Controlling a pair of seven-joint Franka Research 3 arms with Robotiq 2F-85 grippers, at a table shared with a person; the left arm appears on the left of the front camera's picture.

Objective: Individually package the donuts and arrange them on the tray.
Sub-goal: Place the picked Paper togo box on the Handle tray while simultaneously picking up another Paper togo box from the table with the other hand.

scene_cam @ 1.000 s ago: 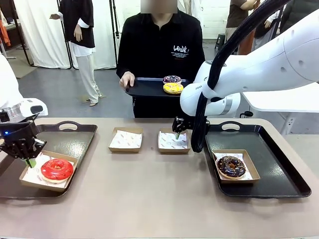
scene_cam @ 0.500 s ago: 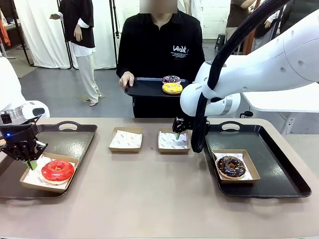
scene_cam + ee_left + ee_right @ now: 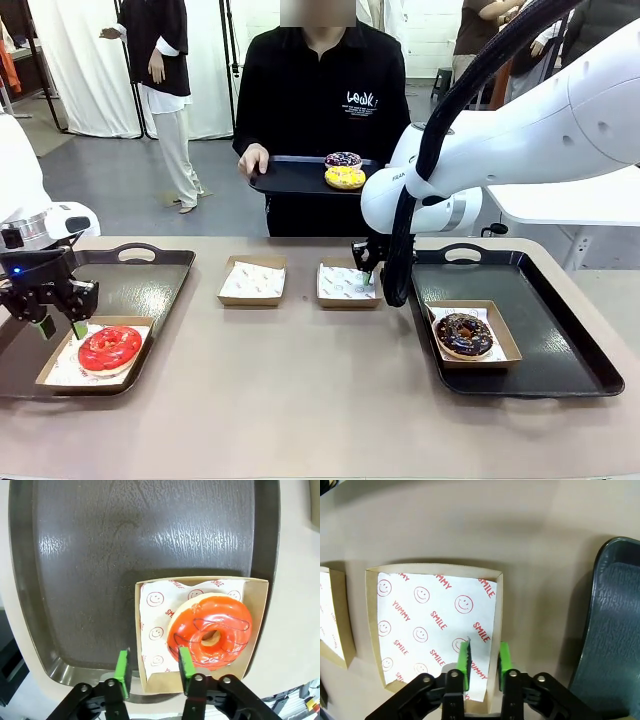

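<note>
The red donut [image 3: 108, 347] [image 3: 210, 631] lies in a paper-lined box [image 3: 257, 625] on the left tray [image 3: 150, 285]. My left gripper [image 3: 60, 326] [image 3: 154, 666] stands open over that box's end wall, one finger on each side. My right gripper [image 3: 365, 278] [image 3: 484, 661] is narrowly open, its fingers straddling the right wall of an empty lined box [image 3: 345, 283] [image 3: 432, 625]. The chocolate donut [image 3: 463, 334] sits boxed on the right tray [image 3: 560, 330]. A person holds a black tray [image 3: 290, 178] carrying the yellow donut [image 3: 346, 178] and the sprinkled donut [image 3: 343, 159].
A second empty lined box [image 3: 252, 280] [image 3: 332, 615] sits mid-table beside the first one. The right tray's edge [image 3: 615, 625] lies close to my right gripper. Bare tabletop runs along the front edge.
My left gripper dragged the red donut's box left and nearer along the tray, then opened and let go of it. My right gripper shifted slightly right and lower over its box's wall.
</note>
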